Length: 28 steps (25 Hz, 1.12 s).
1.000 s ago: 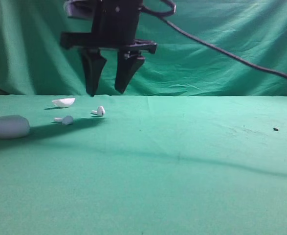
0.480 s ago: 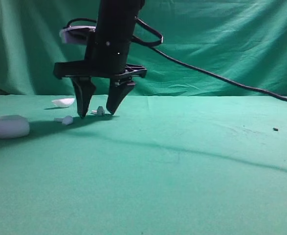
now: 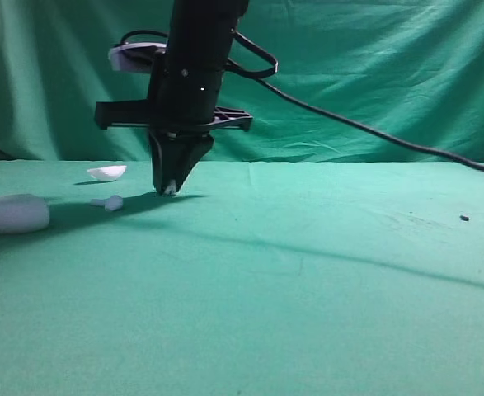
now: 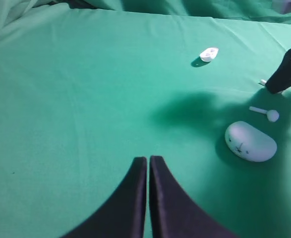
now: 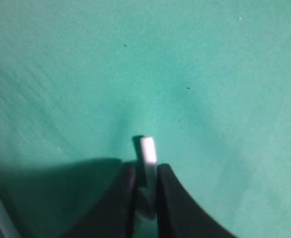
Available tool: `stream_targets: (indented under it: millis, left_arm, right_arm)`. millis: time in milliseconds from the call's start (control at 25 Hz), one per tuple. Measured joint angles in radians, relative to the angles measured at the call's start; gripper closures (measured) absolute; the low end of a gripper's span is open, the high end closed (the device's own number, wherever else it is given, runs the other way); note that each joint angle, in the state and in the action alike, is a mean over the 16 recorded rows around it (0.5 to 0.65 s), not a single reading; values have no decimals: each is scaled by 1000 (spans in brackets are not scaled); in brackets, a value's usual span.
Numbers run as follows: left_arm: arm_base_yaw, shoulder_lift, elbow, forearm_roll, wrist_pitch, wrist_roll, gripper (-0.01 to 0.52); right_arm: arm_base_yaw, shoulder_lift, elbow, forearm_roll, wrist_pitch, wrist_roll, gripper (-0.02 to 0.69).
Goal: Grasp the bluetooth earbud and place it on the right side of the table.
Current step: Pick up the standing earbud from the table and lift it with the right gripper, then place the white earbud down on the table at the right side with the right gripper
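Pinching the earbud (image 5: 148,149), the right claw (image 5: 145,184) has its two dark fingers drawn in tight on the bud's body, and only the white stem pokes out past the tips toward 12 o'clock in the right wrist view. The stem lies low over the green table (image 5: 224,74); whether it touches the cloth cannot be told. At 7 o'clock in that view a second white stem just shows at the picture's edge.

From the high view, nearest the camera lies bare green cloth. Farther back at 9 o'clock rests the white case (image 3: 13,214), and beyond it the other earbud (image 3: 110,202) lies on its side. Just to its right the right claw (image 3: 170,186) points straight down with its tips on the table (image 3: 307,280), a speck of white from the earbud (image 3: 170,190) showing between them. Behind, toward 10 o'clock, sits the shell (image 3: 107,172). A dark speck (image 3: 464,218) lies well apart at 3 o'clock.

In the left wrist view the left claw (image 4: 148,163) hangs over the cloth with its fingers pressed together, holding nothing, the case (image 4: 250,142) off at 3 o'clock.
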Motion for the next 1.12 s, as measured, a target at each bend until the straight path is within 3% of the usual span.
stream_targets:
  millis: [160, 640, 880, 1120]
  left_arm:
    - [0, 0, 0, 0, 0, 0, 514]
    - [0, 0, 0, 0, 0, 0, 514]
    - [0, 0, 0, 0, 0, 0, 514]
    - [0, 0, 0, 0, 0, 0, 514]
  right_arm:
    - [-4, -29, -13, 2, 28, 5, 583]
    - [-94, -290, 5, -36, 216, 59, 585]
    - [-220, -512, 225, -70, 234, 105, 585]
    - [-373, -726, 614, -88, 93, 135, 585]
